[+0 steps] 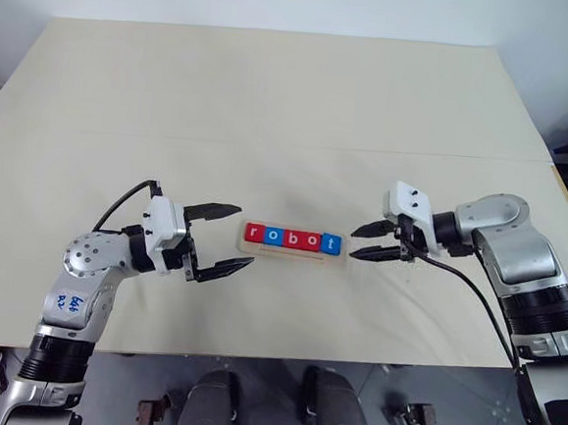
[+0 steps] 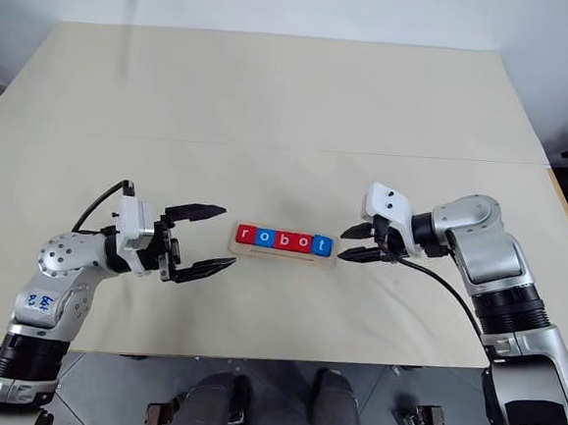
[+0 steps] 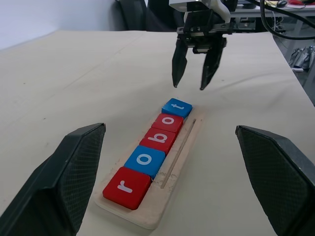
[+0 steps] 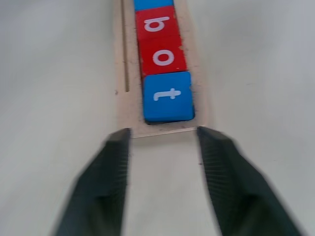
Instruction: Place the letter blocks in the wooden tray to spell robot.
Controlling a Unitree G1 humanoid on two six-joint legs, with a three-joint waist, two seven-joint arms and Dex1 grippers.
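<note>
Wooden tray point(image 1: 293, 253) is lying centre frame, long axis left-right, all 5 letter blocks point(image 1: 293, 239) reading robot. Right gripper point(image 1: 377, 242) is hovering just off the t end, jaws parted, empty. Left gripper point(image 1: 222, 238), spread wide and empty, is sitting slightly farther off

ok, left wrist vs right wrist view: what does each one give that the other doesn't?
Left wrist: the whole word, with r and blue o, the full tray, the right gripper open just past t, and the left gripper open wide, short of the r end.
Right wrist: a close look at the tray's end edge between the right gripper's fingertips.
Both: b, red o and t in a row, groove alongside.
</note>
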